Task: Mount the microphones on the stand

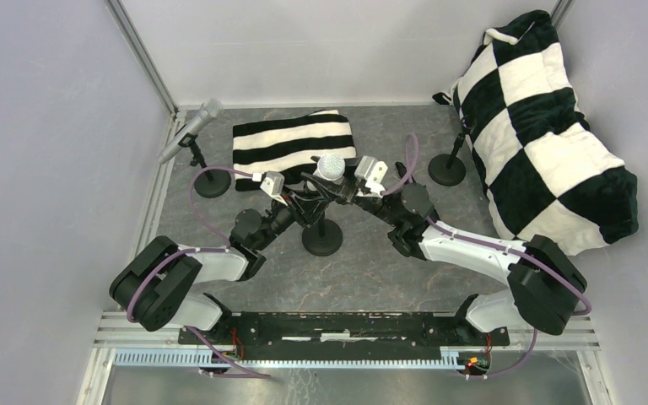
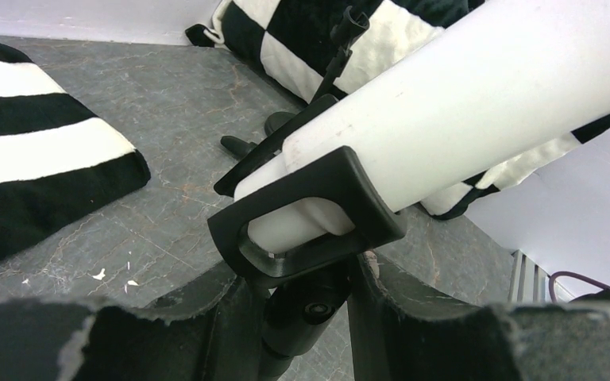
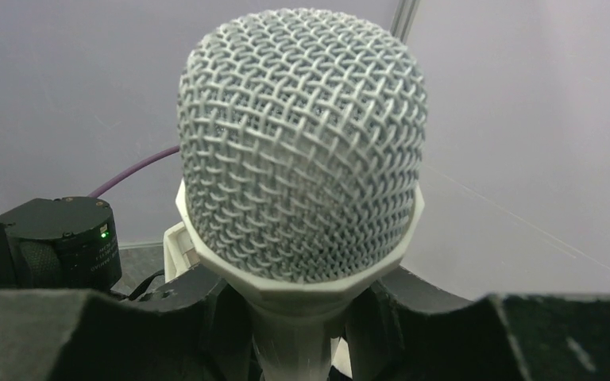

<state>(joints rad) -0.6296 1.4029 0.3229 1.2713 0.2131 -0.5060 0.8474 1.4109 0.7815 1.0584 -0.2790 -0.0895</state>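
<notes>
A white microphone (image 1: 332, 167) with a grey mesh head (image 3: 302, 143) lies tilted in the black clip (image 2: 310, 214) of the middle stand (image 1: 322, 238). Its white body (image 2: 461, 103) passes through that clip. My left gripper (image 1: 308, 200) is shut on the stand's swivel joint (image 2: 310, 309) just under the clip, a finger on each side. My right gripper (image 1: 348, 187) is shut on the white microphone's neck (image 3: 302, 333) just below the head. A silver-grey microphone (image 1: 194, 126) sits clipped in the left stand (image 1: 213, 181). The right stand (image 1: 447, 169) holds nothing.
A black-and-white striped cloth (image 1: 294, 139) lies folded behind the middle stand. A big checkered cushion (image 1: 548, 126) leans against the right wall. Grey walls close the table on three sides. Purple cables run along both arms.
</notes>
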